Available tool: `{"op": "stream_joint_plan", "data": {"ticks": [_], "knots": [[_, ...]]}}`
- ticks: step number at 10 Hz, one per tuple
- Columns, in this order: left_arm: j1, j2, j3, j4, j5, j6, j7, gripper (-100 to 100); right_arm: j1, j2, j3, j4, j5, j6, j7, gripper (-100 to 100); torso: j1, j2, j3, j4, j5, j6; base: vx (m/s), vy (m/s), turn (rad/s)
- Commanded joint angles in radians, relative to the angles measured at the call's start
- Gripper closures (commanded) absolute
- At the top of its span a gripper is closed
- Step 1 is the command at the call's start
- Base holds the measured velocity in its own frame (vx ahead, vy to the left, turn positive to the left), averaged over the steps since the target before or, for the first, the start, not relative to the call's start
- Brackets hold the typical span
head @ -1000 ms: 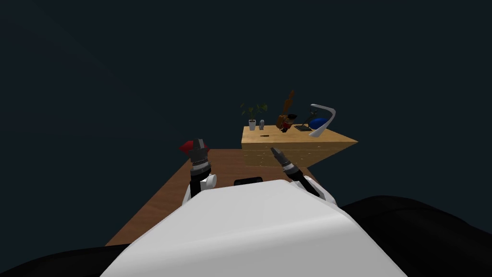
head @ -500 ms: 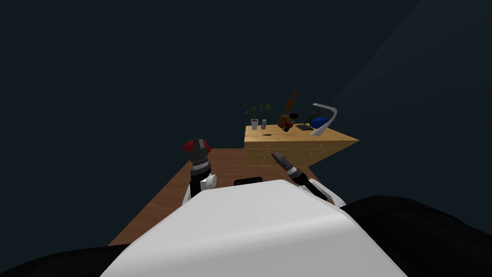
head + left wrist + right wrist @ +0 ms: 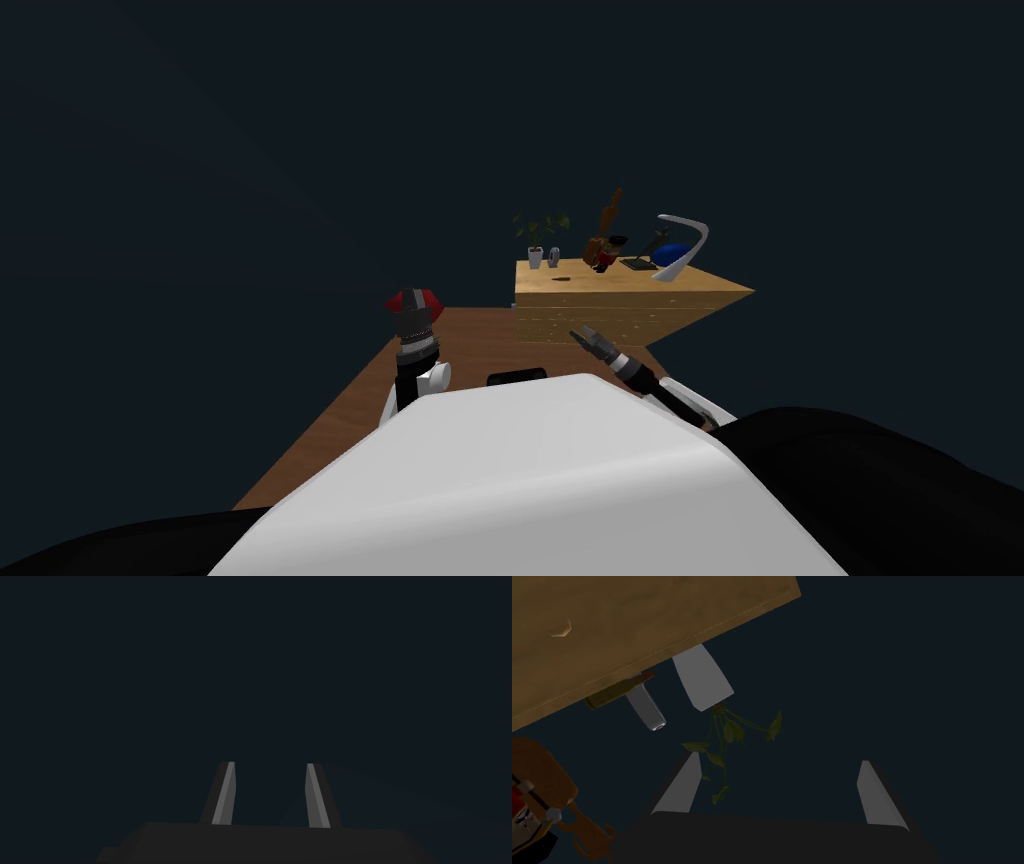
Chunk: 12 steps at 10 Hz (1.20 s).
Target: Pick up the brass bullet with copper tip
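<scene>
Bullet (image 3: 619, 690) lies on its side on the wooden desk (image 3: 620, 300), toward the near left part of the top, just on the near side of a grey cylinder (image 3: 647, 707) and a white plant pot (image 3: 702, 678). Right gripper (image 3: 779, 760) hangs well short of it, its 2 fingers spread wide and empty. Left gripper (image 3: 270, 763) is raised at the left, narrowly parted, holding nothing. Likely trouble: the bullet (small, round, low) could roll off under a skewed pinch, or a wide finger could knock the cylinder.
</scene>
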Motion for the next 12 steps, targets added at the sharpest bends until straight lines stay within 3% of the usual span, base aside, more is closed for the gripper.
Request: {"op": "stream_joint_plan", "data": {"ticks": [1,2,5,6,7,8,11,12], "knots": [[0.0,0.0,0.0,0.0,0.0,0.0,0.0,0,0.018,-0.05,0.01,0.048,0.018,-0.008,0.026,-100,0.0,0.0,0.0,0.0,0.0,0.0,-0.014,0.095,0.04],[0.0,0.0,0.0,0.0,0.0,0.0,0.0,0,0.018,-0.071,0.01,0.048,0.018,-0.008,0.026,-100,0.0,0.0,0.0,0.0,0.0,0.0,-0.016,0.069,0.02],[0.0,0.0,0.0,0.0,0.0,0.0,0.0,0,0.046,-0.163,0.023,0.135,0.054,-0.022,0.058,-100,-0.002,0.0,0.0,0.0,0.0,0.0,-0.012,0.083,0.047],[0.0,0.0,0.0,0.0,0.0,0.0,0.0,0,0.046,-0.188,0.023,0.135,0.054,-0.022,0.058,-100,-0.001,-0.001,-0.001,0.0,0.0,0.0,0.006,0.077,0.022],[0.0,0.0,0.0,0.0,0.0,0.0,0.0,0,0.059,-0.222,0.03,0.179,0.074,-0.028,0.071,-100,-0.002,-0.002,-0.001,0.0,0.0,0.0,0.009,0.084,0.063],[0.0,0.0,0.0,0.0,0.0,0.0,0.0,0,0.059,-0.246,0.03,0.179,0.074,-0.028,0.071,-100,-0.001,-0.002,-0.001,0.0,0.0,0.0,0.006,0.071,0.036],[0.0,0.0,0.0,0.0,0.0,0.0,0.0,0,0.082,-0.333,0.042,0.263,0.122,-0.034,0.091,-100,-0.003,-0.003,-0.002,-0.001,-0.001,0.0,0.019,0.073,0.067],[0.0,0.0,0.0,0.0,0.0,0.0,0.0,0,0.082,-0.359,0.042,0.263,0.122,-0.034,0.091,-100,-0.002,-0.003,-0.002,-0.001,-0.001,0.0,0.026,0.065,0.043]]}}
